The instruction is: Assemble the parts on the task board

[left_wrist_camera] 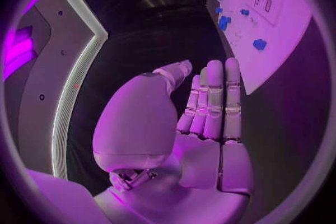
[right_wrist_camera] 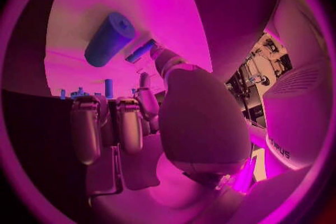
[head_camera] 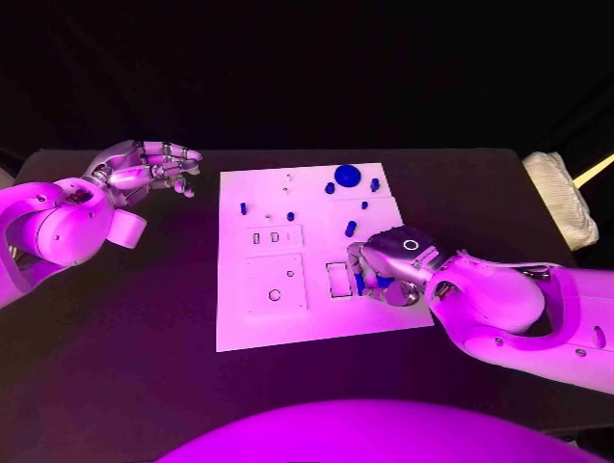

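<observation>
Several small blue parts (head_camera: pixel 347 176) stand scattered over the far half of the white task board (head_camera: pixel 258 323), mid-surface; the right hand (head_camera: pixel 386 266) hovers over the board's near right edge, its grip impossible to judge; the left hand (head_camera: pixel 151 166) hovers beside the board's far left corner, fingers spread, holding nothing.

We see the task board (head_camera: pixel 258 323) as a smooth, matt plate that looks like plastic or coated sheet. The parts (head_camera: pixel 347 176) on it look like smooth moulded plastic; in the right wrist view one cylinder-shaped part (right_wrist_camera: pixel 109 39) has a dull, slightly satin skin. The bench (head_camera: pixel 140 318) is dark and matt. The left hand (head_camera: pixel 146 166) and right hand (head_camera: pixel 390 265) have a glossy metallic finish, and the left hand's fingers (left_wrist_camera: pixel 224 101) show polished segments. The arm shells (head_camera: pixel 64 227) are smooth, glossy plastic. A pale, ribbed cloth (head_camera: pixel 564 198) looks soft and rough.
</observation>
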You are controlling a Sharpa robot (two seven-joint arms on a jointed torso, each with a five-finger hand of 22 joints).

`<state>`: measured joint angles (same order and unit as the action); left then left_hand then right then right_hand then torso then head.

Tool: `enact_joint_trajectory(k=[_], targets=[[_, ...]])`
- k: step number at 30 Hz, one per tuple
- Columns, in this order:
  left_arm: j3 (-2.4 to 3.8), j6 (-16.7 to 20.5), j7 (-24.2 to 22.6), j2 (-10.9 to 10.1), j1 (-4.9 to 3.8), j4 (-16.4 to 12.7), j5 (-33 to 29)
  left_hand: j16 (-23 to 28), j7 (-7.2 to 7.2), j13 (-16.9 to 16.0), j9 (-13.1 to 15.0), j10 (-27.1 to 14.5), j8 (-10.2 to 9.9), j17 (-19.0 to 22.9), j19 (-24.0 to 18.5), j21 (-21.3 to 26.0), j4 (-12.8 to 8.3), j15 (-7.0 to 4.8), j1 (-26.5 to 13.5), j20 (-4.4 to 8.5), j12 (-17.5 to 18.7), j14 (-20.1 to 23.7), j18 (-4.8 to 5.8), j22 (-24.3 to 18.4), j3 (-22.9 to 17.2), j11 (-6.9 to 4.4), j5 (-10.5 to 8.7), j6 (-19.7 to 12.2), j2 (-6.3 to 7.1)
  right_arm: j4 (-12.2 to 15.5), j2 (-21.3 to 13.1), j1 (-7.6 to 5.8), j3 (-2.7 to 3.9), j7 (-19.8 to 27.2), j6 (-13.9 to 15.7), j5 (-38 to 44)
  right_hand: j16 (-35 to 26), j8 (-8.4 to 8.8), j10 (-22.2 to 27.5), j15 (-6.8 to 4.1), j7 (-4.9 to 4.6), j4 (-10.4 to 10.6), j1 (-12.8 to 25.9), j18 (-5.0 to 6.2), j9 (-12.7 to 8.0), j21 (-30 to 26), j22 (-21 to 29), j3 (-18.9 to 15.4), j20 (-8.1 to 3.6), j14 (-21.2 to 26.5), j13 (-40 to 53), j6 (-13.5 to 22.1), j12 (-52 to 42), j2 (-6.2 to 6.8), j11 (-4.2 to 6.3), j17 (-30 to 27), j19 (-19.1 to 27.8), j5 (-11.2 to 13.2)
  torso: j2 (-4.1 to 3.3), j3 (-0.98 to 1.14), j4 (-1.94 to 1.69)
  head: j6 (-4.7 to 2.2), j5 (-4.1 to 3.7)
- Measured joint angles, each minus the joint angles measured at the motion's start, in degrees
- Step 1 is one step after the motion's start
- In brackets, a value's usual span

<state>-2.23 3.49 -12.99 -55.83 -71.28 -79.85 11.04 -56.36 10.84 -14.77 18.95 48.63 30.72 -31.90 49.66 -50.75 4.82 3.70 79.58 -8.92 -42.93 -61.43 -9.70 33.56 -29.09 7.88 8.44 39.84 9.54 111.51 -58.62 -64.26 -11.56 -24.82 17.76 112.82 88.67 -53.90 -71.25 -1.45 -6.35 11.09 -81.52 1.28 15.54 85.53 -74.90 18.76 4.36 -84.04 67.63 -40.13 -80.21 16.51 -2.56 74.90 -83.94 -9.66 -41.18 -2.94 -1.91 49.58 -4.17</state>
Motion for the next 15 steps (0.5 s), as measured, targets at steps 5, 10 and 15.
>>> enact_joint_trajectory(k=[5, 10, 15], targets=[[0.0, 0.0, 0.0, 0.0, 0.01, 0.0, 0.0, 0.0, 0.0, 0.0, 0.0, 0.0, 0.0, 0.0, 0.0, 0.0, 0.0, 0.0, 0.0, 0.0, 0.0, 0.0, 0.0, 0.0, 0.0, 0.0, 0.0, 0.0, 0.0, -0.1, 0.2, 0.04, 0.0, -0.1, 0.0, 0.2, 0.0, -0.25, -0.2, 0.0, 0.0, 0.2, 0.0, 0.0, 0.1, 0.0, 0.0, 0.2, 0.0, 0.0, 0.0, 0.0, 0.0, 0.0, 0.2, 0.0, 0.0, 0.0, 0.01, 0.0, 0.01, 0.01, 0.04], [0.0, 0.0, 0.0, 0.0, 0.01, 0.0, 0.0, 0.0, 0.0, 0.0, 0.0, 0.0, 0.0, 0.0, 0.0, 0.0, 0.0, 0.0, 0.0, 0.0, 0.0, 0.0, 0.0, 0.0, 0.0, 0.0, 0.0, 0.0, 0.0, -0.1, 0.4, 0.08, 0.0, -0.3, 0.0, 0.5, 0.0, -0.63, -0.2, 0.0, 0.0, 0.2, 0.0, 0.0, 0.2, 0.0, 0.0, 0.2, 0.01, 0.0, 0.2, 0.0, 0.0, 0.0, 0.2, 0.0, 0.0, 0.0, 0.0, 0.01, 0.02, 0.04, 0.08], [0.0, 0.0, 0.0, 0.0, 0.01, 0.0, 0.0, 0.0, 0.0, 0.0, 0.0, 0.0, 0.0, 0.0, 0.0, 0.0, 0.0, 0.0, 0.0, 0.0, 0.0, 0.0, 0.0, 0.0, 0.0, 0.0, 0.0, 0.0, 0.0, -0.3, 0.7, 0.11, 0.0, -0.4, 0.0, 0.8, 0.0, -0.66, -0.2, -0.21, 0.18, 0.4, 0.0, 0.0, 0.2, 0.0, 0.0, 0.4, 0.02, 0.2, 0.2, -0.2, 0.0, 0.0, 0.2, 0.0, 0.0, 0.0, 0.0, 0.01, 0.01, 0.1, 0.03]])
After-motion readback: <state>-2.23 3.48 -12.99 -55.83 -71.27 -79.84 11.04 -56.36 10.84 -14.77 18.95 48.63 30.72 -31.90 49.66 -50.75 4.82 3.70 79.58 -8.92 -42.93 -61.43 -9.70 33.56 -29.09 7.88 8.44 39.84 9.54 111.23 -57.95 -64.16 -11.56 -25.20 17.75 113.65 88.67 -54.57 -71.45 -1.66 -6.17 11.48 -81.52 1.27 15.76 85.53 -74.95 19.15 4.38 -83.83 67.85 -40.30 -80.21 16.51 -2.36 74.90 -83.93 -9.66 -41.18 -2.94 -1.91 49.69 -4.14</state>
